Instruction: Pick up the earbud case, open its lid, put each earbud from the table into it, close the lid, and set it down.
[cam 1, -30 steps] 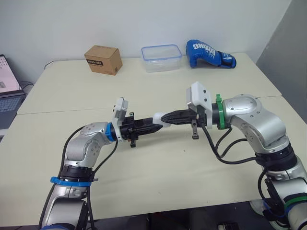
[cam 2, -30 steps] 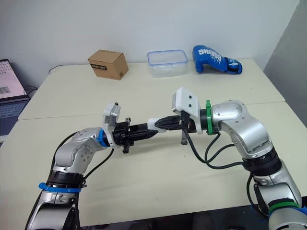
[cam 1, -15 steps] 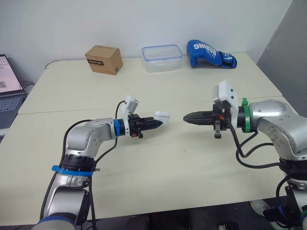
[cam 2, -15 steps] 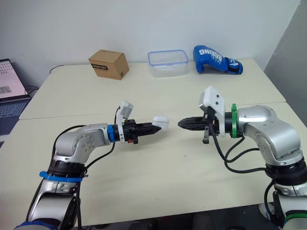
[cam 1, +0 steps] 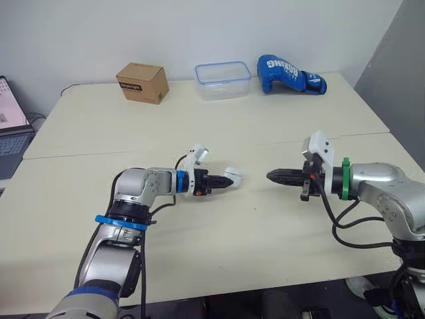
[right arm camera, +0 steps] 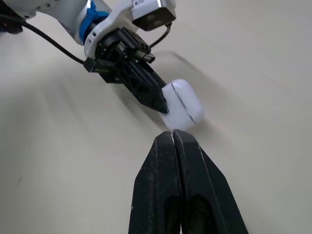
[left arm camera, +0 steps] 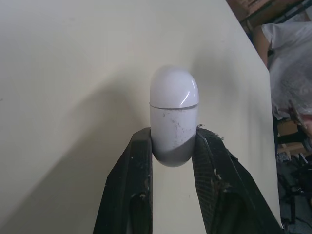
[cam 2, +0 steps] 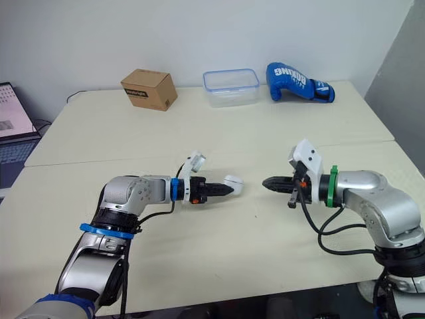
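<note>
A white earbud case (cam 1: 233, 177) with its lid closed is held low over the cream table (cam 1: 199, 226), near the middle. My left gripper (cam 1: 226, 181) is shut on its lower half; the left wrist view has the case (left arm camera: 173, 114) pinched between both black fingers (left arm camera: 131, 185), lid end pointing away. My right gripper (cam 1: 271, 176) hovers a short way to the case's right, shut with nothing in it, tips aimed at the case. From the right wrist camera the case (right arm camera: 183, 106) lies just beyond the closed fingertips (right arm camera: 171, 139). I see no loose earbuds.
Along the table's far edge stand a cardboard box (cam 1: 141, 82), a clear plastic container with a blue rim (cam 1: 223, 80) and a blue boxing glove (cam 1: 289, 74). A laptop (cam 1: 10, 126) sits off the table's left side.
The grippers, joined at the case a second ago, have parted. The right one drew back right; the left one kept the case and lowered it toward the table.
</note>
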You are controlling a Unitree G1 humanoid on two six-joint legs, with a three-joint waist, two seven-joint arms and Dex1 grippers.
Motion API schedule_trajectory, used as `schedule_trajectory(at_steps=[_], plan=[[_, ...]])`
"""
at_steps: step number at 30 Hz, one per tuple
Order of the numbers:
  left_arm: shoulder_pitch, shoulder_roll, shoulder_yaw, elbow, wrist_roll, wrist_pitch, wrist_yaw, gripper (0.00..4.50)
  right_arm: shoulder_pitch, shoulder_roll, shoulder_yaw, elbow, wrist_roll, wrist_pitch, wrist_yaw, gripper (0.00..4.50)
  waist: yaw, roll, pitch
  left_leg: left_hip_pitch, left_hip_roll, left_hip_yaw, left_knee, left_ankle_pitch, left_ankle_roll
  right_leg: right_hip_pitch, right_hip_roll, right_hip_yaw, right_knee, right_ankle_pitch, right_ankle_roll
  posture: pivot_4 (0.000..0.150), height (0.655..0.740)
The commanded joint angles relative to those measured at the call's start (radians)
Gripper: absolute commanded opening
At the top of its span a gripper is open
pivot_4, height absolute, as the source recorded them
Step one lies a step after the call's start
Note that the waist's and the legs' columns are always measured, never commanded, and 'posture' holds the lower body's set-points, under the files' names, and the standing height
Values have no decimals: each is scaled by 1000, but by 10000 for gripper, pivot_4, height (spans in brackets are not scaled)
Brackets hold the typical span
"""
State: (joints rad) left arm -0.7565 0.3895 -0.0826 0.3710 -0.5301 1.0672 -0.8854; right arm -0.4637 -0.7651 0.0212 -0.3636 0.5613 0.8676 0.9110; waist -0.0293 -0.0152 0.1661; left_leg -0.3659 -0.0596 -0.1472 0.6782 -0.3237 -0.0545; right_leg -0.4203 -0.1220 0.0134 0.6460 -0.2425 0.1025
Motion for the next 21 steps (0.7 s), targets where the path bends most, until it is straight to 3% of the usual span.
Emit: schedule_trajectory(at_steps=[1,11,21], plan=[[-33,-2,2,19,14,-20,-9,8063,-2,-13,-17,-30,0,-6,-14,373,0,0,0,0,0,0,0,0,0,0,0,0,0,0,0,1500,7307],[-40,-8,-27,62,78,-76,-11,8063,-8,-22,-8,-27,1,-14,-12,373,0,0,0,0,0,0,0,0,0,0,0,0,0,0,0,1500,7307],[-32,13,-34,63,112,-82,-9,37985,-12,-27,8,-23,-4,-30,-3,0,0,0,0,1,0,0,1,0,0,1,0,0,1,0,0,1500,7307]])
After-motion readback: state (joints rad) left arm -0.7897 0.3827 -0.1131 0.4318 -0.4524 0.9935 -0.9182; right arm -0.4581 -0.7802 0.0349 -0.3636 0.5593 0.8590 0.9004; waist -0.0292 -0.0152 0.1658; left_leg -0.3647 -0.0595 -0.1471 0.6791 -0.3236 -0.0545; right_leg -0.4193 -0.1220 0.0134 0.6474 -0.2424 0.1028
